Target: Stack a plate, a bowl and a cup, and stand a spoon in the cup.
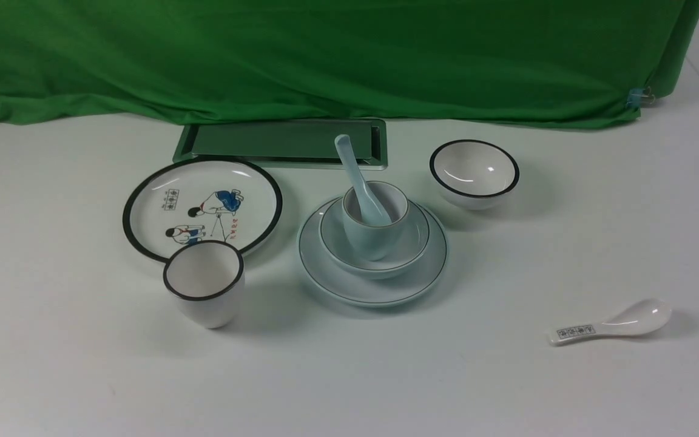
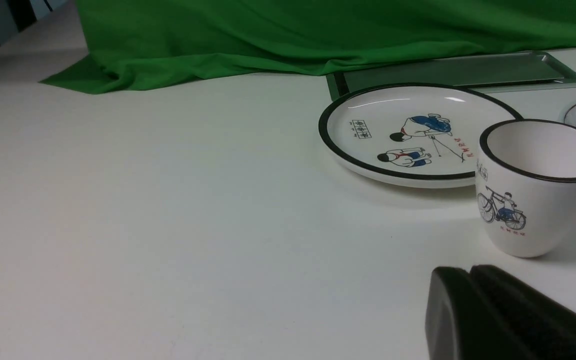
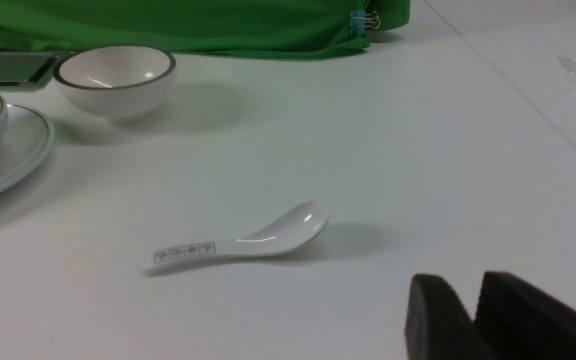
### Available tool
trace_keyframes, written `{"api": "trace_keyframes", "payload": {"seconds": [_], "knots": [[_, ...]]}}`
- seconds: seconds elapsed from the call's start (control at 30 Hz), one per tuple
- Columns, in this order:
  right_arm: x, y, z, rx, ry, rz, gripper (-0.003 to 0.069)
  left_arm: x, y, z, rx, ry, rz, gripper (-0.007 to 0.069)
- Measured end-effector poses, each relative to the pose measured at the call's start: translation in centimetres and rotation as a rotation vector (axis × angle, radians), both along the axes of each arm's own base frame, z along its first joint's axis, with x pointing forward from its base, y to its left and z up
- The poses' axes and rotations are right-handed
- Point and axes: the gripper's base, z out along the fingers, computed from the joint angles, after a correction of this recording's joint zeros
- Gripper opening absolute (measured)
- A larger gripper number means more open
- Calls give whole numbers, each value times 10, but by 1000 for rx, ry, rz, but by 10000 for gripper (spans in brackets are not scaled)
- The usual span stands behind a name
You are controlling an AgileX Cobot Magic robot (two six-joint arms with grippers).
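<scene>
We judge the whole set to be glazed ceramic: stiff, slick, fairly heavy for its bulk and quick to chip, so any hold wants a rim or a handle pinched squarely, never a curved wall. The plate (image 1: 372,285) sits on the counter (image 1: 349,376) near the middle, the bowl (image 1: 375,252) nested on it, the cup (image 1: 375,224) upright inside the bowl, and the spoon (image 1: 358,179) standing in the cup with its scoop down and its handle leaning back and to the left above the rim (the handle looks the one safe place to take it). By this lay the stack seems complete.

Of the other vessels, the white cup (image 1: 205,284), the white bowl (image 1: 474,173) and the picture plate (image 1: 202,206) all show empty; the labelled spoon (image 1: 610,323) lies flat, well apart to the right.

The left gripper (image 2: 468,310) is closed, holding nothing. The right gripper (image 3: 473,320) shows a narrow gap, empty, low beside the labelled spoon.
</scene>
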Motion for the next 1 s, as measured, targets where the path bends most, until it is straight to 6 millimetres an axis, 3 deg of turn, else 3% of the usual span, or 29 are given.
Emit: {"api": "trace_keyframes", "payload": {"seconds": [1.0], "knots": [[0, 0, 0, -1, 0, 0, 239, 0, 0, 0, 1, 0, 1, -32]]}}
